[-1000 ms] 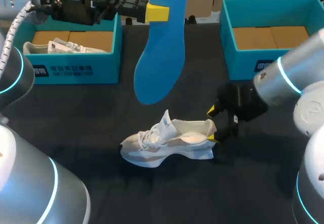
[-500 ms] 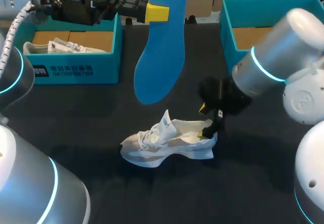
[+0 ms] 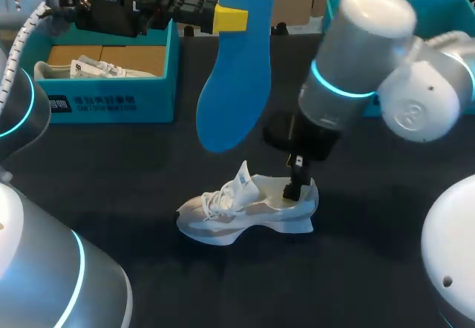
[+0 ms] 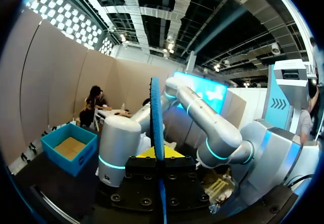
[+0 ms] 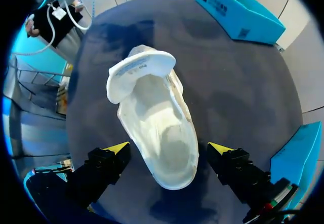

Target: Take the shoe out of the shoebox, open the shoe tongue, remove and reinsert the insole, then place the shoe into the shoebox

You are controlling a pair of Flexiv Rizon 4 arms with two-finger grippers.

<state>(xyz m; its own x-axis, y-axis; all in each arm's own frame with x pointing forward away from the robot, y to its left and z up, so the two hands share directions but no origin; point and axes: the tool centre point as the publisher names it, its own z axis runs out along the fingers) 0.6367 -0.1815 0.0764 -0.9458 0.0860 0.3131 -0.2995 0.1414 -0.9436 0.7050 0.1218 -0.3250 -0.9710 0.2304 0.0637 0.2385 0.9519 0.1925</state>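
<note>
the insole (image 3: pixel 236 83) runs off the head view's upper edge, its top unseen; the right arm (image 3: pixel 349 68) covers most of the right shoebox (image 3: pixel 454 1); the yellow tips of the right gripper (image 3: pixel 297 187) are out of sight there; the shoe (image 3: pixel 245 213) has its heel partly hidden

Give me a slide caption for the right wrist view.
Open right gripper straddles the heel of the white shoe on the dark table.

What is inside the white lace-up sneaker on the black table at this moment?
Only its pale bare lining shows inside the white lace-up sneaker; the blue flat insole hangs outside, in the left pincer. The toe end is covered by the raised tongue.
</note>
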